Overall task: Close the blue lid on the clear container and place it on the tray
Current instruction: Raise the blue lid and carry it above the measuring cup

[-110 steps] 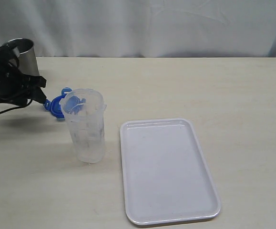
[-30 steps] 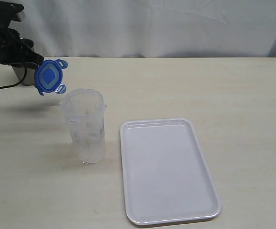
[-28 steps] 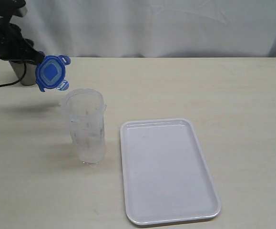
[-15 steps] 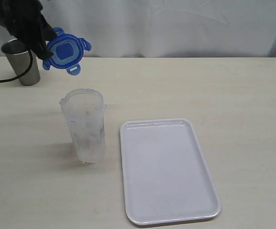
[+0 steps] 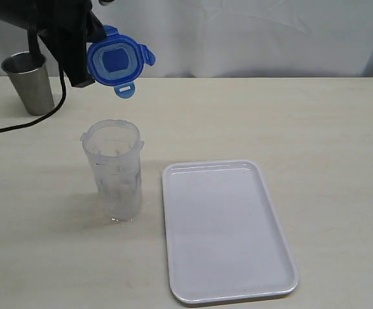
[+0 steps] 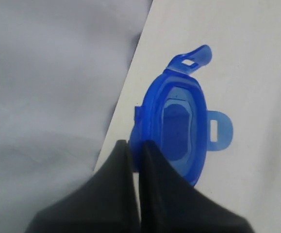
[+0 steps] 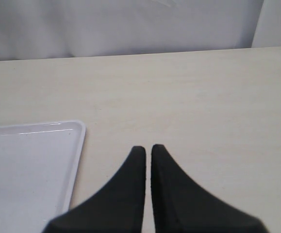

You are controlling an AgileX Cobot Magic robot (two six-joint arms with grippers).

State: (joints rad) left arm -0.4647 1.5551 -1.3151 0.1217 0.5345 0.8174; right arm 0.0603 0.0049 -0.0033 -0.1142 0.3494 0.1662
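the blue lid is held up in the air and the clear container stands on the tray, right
Not on the tray: the exterior view shows the clear container standing on the table beside the tray. The blue lid is indeed held up in the air.

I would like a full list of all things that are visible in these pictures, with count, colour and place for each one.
blue lid: 1, bright blue, in the air above the table, tilted, not on the container
clear container: 1, transparent, upright on the table, left of the tray, top open
tray: 1, white, flat on the table
steel cup: 1, grey, upright, far left of the table
cable: 1, black, hanging from the left arm
table: 1, light beige
curtain: 1, white, behind the table
left gripper: 1, black, shut on the blue lid's edge
right gripper: 1, black, shut, holding nothing, above the table beside the tray
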